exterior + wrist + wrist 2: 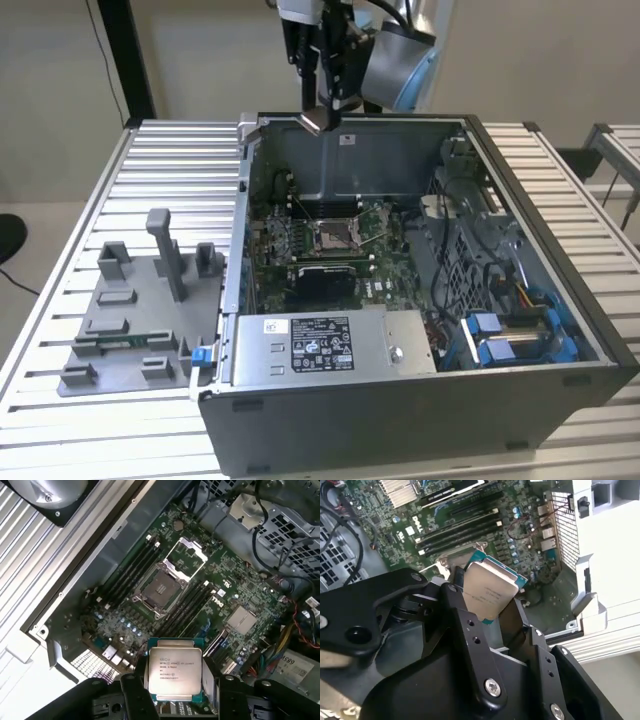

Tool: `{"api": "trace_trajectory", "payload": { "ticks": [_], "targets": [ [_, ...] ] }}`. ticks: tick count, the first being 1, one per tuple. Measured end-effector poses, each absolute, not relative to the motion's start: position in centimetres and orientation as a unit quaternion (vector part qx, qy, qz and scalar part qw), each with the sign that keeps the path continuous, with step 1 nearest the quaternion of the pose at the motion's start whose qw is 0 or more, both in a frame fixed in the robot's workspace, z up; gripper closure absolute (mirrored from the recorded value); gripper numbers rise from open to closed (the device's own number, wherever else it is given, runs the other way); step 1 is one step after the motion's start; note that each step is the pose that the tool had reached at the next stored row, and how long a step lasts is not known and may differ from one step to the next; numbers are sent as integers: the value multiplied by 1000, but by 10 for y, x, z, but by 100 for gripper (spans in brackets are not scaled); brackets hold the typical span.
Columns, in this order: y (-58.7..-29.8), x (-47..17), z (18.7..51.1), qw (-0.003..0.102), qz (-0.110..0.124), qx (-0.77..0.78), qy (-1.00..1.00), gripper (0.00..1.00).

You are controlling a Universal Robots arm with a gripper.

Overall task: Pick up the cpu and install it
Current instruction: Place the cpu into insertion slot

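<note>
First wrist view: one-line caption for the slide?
Gripper holding the cpu above the motherboard, its socket open.

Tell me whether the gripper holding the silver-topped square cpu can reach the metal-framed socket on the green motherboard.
Probably yes. The gripper hangs above the open grey computer case with the flat silver-topped cpu clamped; the socket lies uncovered below, its retaining frame swung open, nothing over it.

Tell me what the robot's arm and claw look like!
The gripper is black, with two chunky fingers dotted with shiny silver screws. The arm has a fat, round, silvery grey-blue joint.
</note>
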State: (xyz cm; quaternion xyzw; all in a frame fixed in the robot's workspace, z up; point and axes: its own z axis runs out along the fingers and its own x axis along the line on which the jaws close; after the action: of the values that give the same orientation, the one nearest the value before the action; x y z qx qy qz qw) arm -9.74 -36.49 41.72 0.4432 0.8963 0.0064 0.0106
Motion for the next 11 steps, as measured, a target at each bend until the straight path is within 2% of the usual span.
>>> {"api": "trace_trajectory", "payload": {
  "ticks": [11],
  "targets": [
    [-365, -97, 417, 11, 6, 512, 859, 100]
  ]
}}
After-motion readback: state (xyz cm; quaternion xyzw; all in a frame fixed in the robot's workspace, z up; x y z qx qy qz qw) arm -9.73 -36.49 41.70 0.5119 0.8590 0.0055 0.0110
